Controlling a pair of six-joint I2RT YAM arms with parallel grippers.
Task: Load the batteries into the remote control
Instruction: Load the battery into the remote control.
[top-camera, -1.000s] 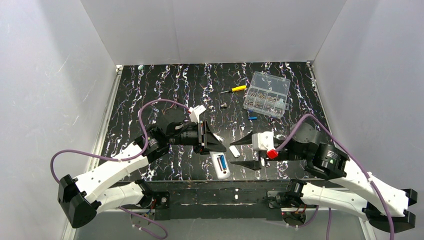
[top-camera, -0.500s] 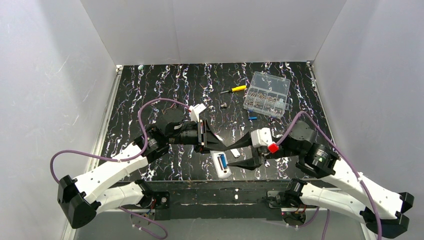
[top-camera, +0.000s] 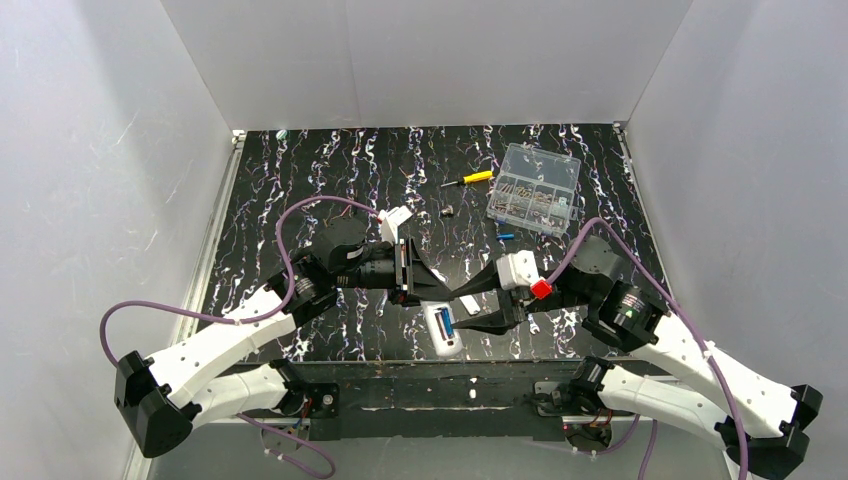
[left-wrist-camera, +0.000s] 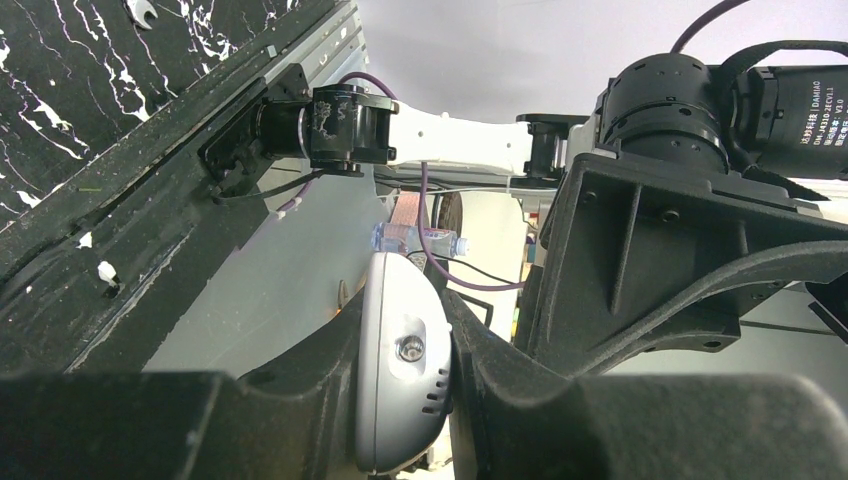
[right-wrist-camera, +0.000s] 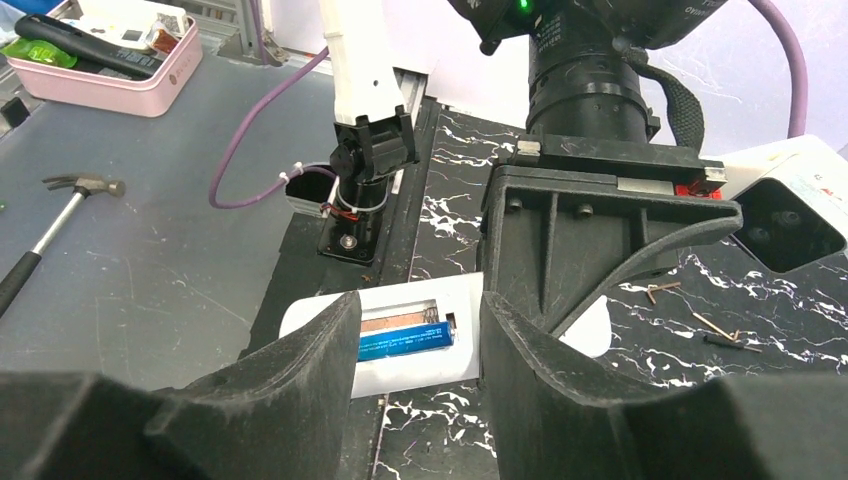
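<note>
The white remote control (top-camera: 441, 331) is held back-up off the table, near the table's front edge with its battery bay open. One blue battery (right-wrist-camera: 405, 341) lies in the bay; it also shows in the top view (top-camera: 443, 325). A second blue battery (top-camera: 505, 237) lies loose further back. My left gripper (top-camera: 437, 293) is shut on the remote's rounded far end (left-wrist-camera: 400, 370), with both fingers against its sides. My right gripper (right-wrist-camera: 418, 312) is open and empty just above the bay, one finger on each side of it. It also shows in the top view (top-camera: 468, 308).
A clear compartment box (top-camera: 533, 190) and a yellow-handled screwdriver (top-camera: 470, 178) lie at the back right. A small white piece (top-camera: 468, 301) lies beside the remote. Small hex keys (right-wrist-camera: 705, 322) lie on the table. A hammer (right-wrist-camera: 60, 215) and a pink tray (right-wrist-camera: 105, 70) sit off the table.
My right arm has swung left and forward, bringing its open fingers over the remote's battery bay. My left gripper has stayed on the remote.
</note>
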